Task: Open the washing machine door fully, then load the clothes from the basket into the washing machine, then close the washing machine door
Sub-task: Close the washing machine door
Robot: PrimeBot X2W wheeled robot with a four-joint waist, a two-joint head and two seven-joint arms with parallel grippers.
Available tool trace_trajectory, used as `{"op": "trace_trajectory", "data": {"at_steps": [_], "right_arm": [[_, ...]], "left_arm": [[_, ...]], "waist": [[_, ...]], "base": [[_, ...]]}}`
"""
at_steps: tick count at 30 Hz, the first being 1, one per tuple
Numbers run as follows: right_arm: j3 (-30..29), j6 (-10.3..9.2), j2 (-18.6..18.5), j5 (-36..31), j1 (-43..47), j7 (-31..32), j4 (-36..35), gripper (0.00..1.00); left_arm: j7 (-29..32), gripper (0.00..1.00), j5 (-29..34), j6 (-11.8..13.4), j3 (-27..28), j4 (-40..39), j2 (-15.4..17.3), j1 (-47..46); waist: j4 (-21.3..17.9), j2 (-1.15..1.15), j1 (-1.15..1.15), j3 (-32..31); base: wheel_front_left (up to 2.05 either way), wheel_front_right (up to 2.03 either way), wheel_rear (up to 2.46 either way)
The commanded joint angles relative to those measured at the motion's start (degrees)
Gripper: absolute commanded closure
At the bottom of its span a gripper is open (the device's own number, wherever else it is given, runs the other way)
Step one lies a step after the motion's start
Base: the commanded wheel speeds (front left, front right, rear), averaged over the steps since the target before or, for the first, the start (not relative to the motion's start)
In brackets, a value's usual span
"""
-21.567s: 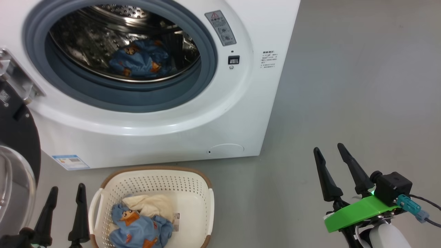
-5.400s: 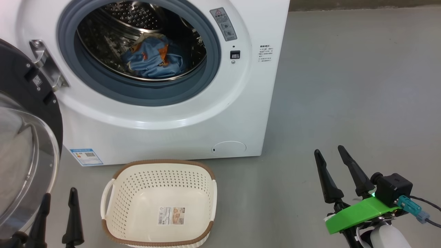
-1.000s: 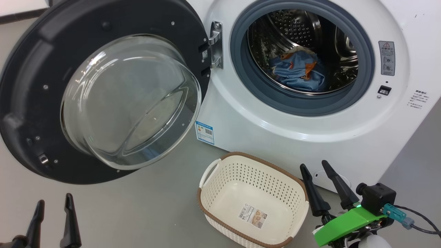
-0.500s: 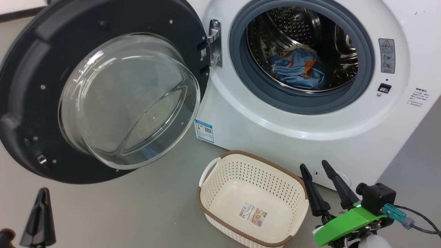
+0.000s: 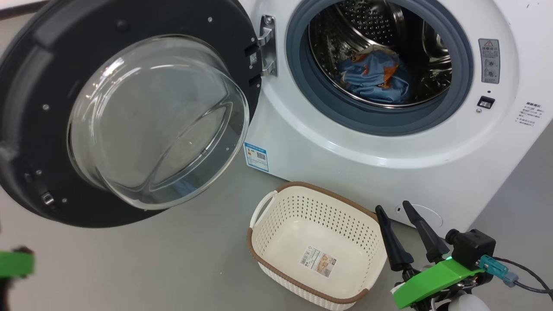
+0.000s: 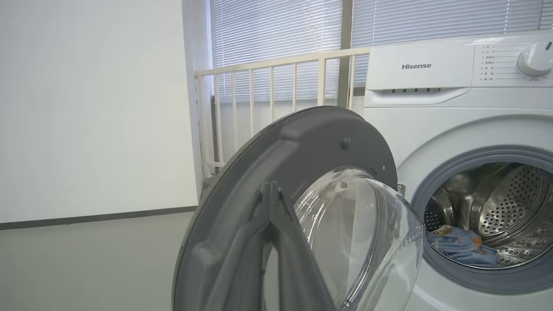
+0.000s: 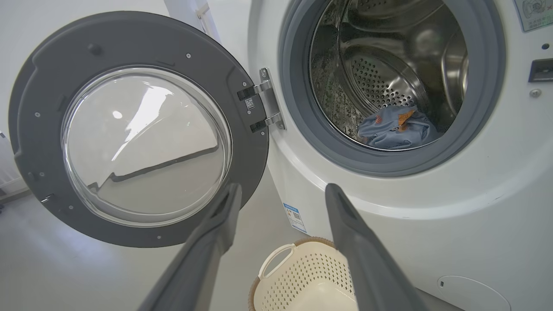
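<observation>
- In the drum [image 5: 371, 21], the clothes [image 5: 373, 80] lie loaded; the basket [image 5: 298, 211] is empty.
- The washing machine door [image 5: 26, 65] stands wide open: only closing remains.
- Left fingers [image 6: 272, 207] pressed shut, right fingers [image 5: 390, 237] spread, both empty.

And the washing machine [image 5: 389, 172] stood white, its door [image 5: 125, 116] glossy black around a clear glass bowl. The gasket [image 5: 380, 125] was grey-blue, the drum [image 5: 367, 21] shiny steel, dotted all over with holes. Inside, the garment [image 5: 373, 80] showed light blue with orange figures. Down below, the basket [image 5: 319, 216] was cream-white, peppered with rows of holes, with a brown woven-look rim. Blue sticker [image 5: 256, 157] on the machine, grey floor [image 5: 173, 259], and the right pincer [image 5: 393, 205] was black on a bright green bracket [image 5: 432, 278].
</observation>
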Motion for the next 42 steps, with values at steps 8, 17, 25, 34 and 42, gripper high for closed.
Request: {"op": "trace_trajectory", "data": {"at_steps": [8,17,25,34,42], "right_arm": [[1.7,0.09,0.8,-0.6,-3.0,-0.3,-1.0,0.0],[1.9,0.09,1.0,-0.9,-5.1,-0.3,-0.3,0.0],[2.2,0.09,0.9,-1.5,-6.6,-0.3,0.0,0.0],[2.3,0.09,1.0,-2.1,-7.6,-0.3,0.0,0.0],[2.5,0.09,1.1,-2.8,-8.9,-0.3,0.0,0.0]], "left_arm": [[6.1,1.0,-11.3,-2.2,8.0,1.5,7.9,-13.6],[14.5,1.0,-25.2,-2.8,13.6,14.2,12.5,-26.2],[20.4,1.0,-31.5,-3.0,15.7,29.5,17.2,-35.4],[25.0,1.0,-36.9,-2.5,18.2,44.2,19.5,-42.3],[30.2,1.0,-39.9,-0.3,19.3,55.2,21.9,-47.2]], "waist": [[-1.0,0.0,0.0,2.2],[-2.7,0.0,0.0,4.6],[-5.0,0.0,0.0,6.6],[-6.6,0.0,0.0,8.6],[-8.1,0.0,0.0,10.6]], "base": [[0.0,0.0,0.0],[0.0,0.0,0.0],[0.0,0.0,0.0],[0.0,0.0,0.0],[0.0,0.0,0.0]]}}
